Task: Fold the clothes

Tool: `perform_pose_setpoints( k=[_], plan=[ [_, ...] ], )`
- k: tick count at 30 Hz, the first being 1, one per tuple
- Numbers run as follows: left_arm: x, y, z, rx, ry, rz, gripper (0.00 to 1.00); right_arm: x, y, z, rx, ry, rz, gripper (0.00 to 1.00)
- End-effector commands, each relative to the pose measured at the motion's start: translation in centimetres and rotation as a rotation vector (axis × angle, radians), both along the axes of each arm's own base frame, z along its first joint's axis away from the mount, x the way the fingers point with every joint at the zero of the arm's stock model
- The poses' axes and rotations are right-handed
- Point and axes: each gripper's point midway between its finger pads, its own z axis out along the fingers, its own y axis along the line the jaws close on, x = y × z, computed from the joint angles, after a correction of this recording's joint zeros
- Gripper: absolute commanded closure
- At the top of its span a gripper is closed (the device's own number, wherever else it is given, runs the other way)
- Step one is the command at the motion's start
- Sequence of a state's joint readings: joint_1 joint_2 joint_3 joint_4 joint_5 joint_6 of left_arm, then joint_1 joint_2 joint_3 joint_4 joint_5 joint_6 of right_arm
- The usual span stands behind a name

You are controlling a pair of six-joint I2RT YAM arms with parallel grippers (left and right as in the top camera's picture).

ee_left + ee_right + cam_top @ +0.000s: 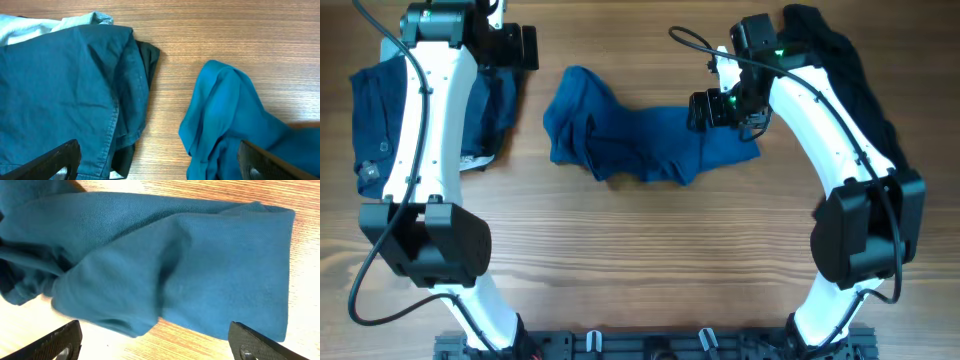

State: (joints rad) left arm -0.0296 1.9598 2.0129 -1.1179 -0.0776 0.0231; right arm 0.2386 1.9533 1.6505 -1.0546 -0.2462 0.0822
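tabletop [650, 260]: pale wood with the grain running side to side, carrying all the clothes.
blue shirt [630, 140]: lay crumpled at the middle of the tabletop, its long axis running side to side between the two arms. the bunched, thicker end pointed toward the left arm and the flatter end toward the right arm.
dark navy piece [370, 110]: lay spread out on the left side, partly under the left arm and apart from the blue shirt, with bare wood between them.
black garment [850, 70]: lay heaped at the far right, its long axis running from far to near behind the right arm.
right gripper [160, 342]: hung over the flatter right end of the blue shirt. jaws stood wide, clamping nothing, with the cloth lying below them.
left gripper [162, 167]: was at the far left, facing the gap between the dark navy piece and the blue shirt. jaws stood wide and empty.
pale fabric [30, 27]: a small light edge showed beside the dark navy piece.
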Motion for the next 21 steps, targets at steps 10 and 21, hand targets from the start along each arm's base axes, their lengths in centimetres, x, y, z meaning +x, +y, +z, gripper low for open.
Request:
perform_pose_setpoints(
  k=[10,21],
  plan=[
    [0.3,-0.5,-0.3,-0.046,-0.001,-0.006,0.00,-0.1,4.5,0.1,0.002,-0.064,0.134,0.23],
    [-0.3,0.2,-0.6,-0.031,0.028,0.008,0.00,-1.6,9.0,-5.3,-0.135,0.033,-0.258,0.38]
  ],
)
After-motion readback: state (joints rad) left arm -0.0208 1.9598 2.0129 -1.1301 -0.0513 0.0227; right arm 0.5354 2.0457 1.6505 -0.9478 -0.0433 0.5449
